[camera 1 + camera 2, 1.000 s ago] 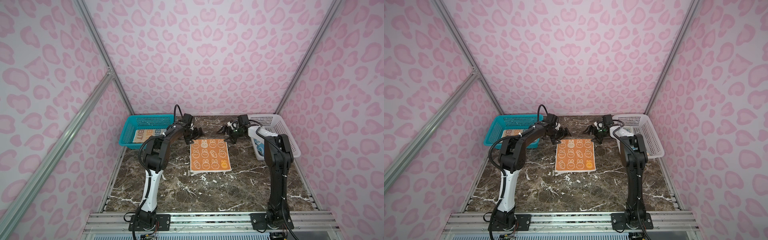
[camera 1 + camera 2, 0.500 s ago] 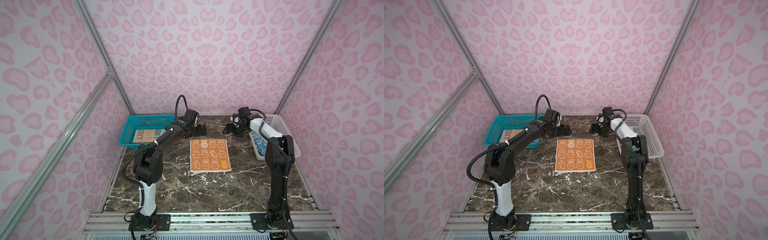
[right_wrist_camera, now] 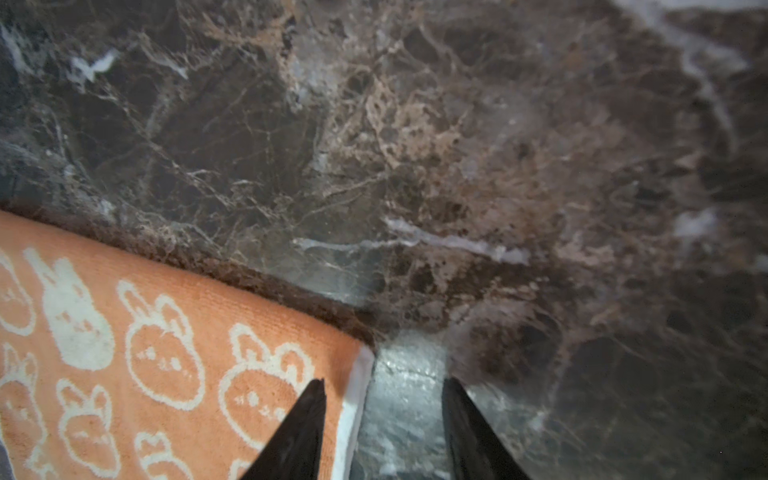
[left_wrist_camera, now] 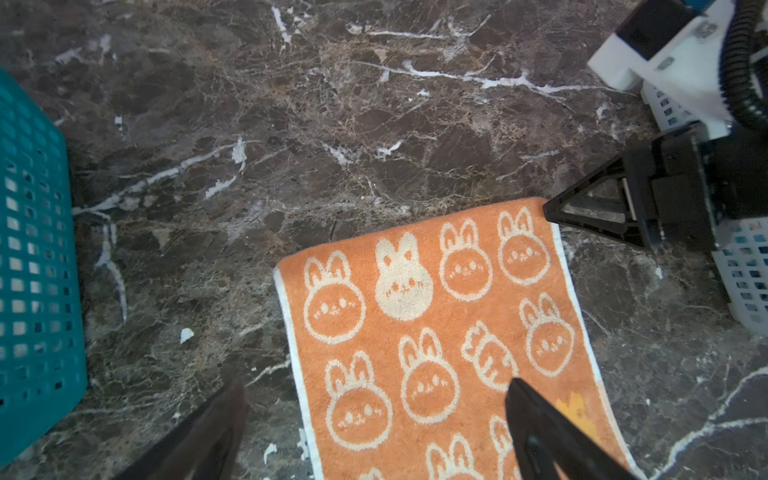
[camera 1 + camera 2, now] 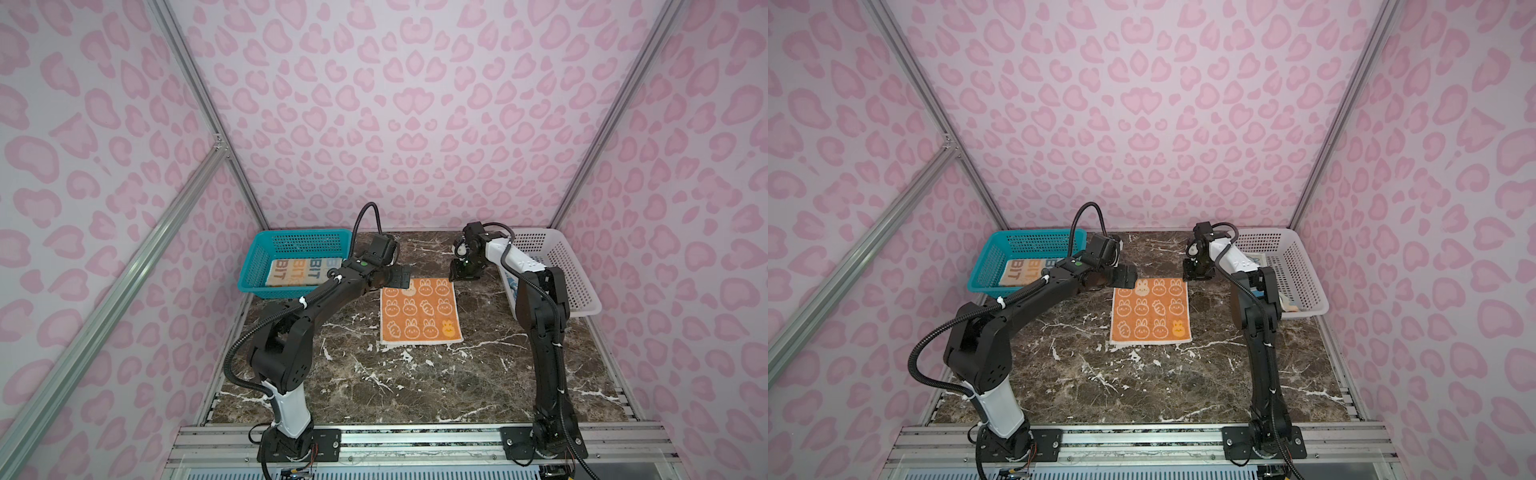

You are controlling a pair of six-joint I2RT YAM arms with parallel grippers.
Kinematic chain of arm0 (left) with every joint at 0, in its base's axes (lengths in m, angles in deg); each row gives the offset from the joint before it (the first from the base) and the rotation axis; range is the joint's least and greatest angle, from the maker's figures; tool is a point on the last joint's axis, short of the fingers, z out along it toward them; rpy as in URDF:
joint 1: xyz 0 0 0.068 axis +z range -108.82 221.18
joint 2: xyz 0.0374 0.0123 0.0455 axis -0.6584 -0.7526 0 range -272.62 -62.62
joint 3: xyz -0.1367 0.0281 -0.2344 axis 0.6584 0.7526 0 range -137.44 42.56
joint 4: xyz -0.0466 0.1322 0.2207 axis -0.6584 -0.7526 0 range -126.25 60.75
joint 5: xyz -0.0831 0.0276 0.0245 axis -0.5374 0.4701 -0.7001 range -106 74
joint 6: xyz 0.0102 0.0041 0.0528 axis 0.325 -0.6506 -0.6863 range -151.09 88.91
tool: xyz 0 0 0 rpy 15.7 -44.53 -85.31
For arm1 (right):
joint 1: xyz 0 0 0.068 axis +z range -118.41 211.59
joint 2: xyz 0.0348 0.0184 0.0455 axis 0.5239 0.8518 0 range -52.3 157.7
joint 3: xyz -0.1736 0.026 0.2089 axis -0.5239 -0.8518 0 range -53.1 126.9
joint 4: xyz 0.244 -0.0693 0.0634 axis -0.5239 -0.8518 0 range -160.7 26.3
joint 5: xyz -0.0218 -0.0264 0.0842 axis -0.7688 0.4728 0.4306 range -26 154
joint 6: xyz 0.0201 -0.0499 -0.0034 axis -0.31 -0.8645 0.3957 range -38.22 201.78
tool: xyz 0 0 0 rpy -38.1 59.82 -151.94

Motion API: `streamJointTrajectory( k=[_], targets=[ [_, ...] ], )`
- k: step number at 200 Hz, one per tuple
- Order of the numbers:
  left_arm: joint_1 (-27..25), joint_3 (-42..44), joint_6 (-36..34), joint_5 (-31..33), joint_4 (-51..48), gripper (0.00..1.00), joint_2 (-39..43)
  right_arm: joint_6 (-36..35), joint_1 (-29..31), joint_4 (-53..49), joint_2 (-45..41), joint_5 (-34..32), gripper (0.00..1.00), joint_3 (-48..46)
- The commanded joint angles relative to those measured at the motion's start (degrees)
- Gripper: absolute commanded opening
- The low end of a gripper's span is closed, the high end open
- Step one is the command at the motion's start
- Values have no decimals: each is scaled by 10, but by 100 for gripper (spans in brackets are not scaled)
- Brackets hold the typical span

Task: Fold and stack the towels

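Right jaws: partly parted with a narrow gap, one side over the cloth just inside its white border and the other over bare marble; nothing shows pinched between them
Right gripper [image 3: 383, 382]: down at the 1 o'clock corner of the orange towel [image 3: 166, 353], seen there in both top views [image 5: 460, 275] [image 5: 1194, 276]; in the left wrist view its tip [image 4: 552, 210] meets that corner at table level
Left jaws: spread wide and empty, one side over marble and the other over the cloth, with the towel's long white edge between them
Left gripper [image 4: 374, 386]: over the towel's 11 o'clock corner, covering it in both top views [image 5: 400, 277] [image 5: 1126, 275]; it is well above the cloth, not touching it
Orange towel, place: flat and folded once at the middle of the marble table [image 5: 415, 386], between the two baskets and apart from both [image 5: 419, 309] [image 5: 1150, 309] [image 4: 436, 332]
Orange towel, long axis: 12 to 6, with white borders down the 9 and 3 sides
Orange towel, print: rabbit ears point to 12; a yellow figure sits at the 5 o'clock corner
Cream towel [image 5: 299, 272] [image 5: 1025, 270]: inside the teal basket [image 5: 299, 235] at the table's 10 o'clock, long axis 9 to 3, "BIT" lettering showing
Blue towel [image 5: 512, 286]: inside the white basket [image 5: 582, 291] at the table's 2 o'clock, mostly hidden behind the right arm [image 5: 536, 299]; its axis cannot be told
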Motion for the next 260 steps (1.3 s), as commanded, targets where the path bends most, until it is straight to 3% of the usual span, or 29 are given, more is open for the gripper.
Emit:
streamJointTrajectory(
  k=[1, 47, 72, 105, 137, 153, 167, 186, 260],
  targets=[
    [-16, 13, -49, 44, 55, 98, 13, -17, 7, -10, 16, -10, 44, 12],
    [-60, 40, -106, 136, 100, 98, 16, -20, 17, -32, 44, -16, 30, 37],
    [-67, 43, -107, 167, 102, 98, 7, -20, 19, -30, 41, -15, 23, 30],
    [-64, 10, -85, 210, 59, 97, -24, -18, 18, -25, 39, -8, 6, 23],
    [-41, -45, -36, 168, -5, 97, -76, -15, 21, -23, 37, -2, 0, 27],
    [-3, -73, 11, 93, -38, 100, -106, -17, 21, -23, 34, 0, 0, 27],
    [31, -81, 43, 12, -43, 93, -123, -16, 21, -24, 33, -1, 0, 27],
    [57, -90, 60, -45, -46, 87, -143, -17, 21, -23, 31, 0, 0, 25],
    [103, -182, 70, -96, -121, 69, -237, -17, 25, -15, 30, 5, 0, 15]
  ],
)
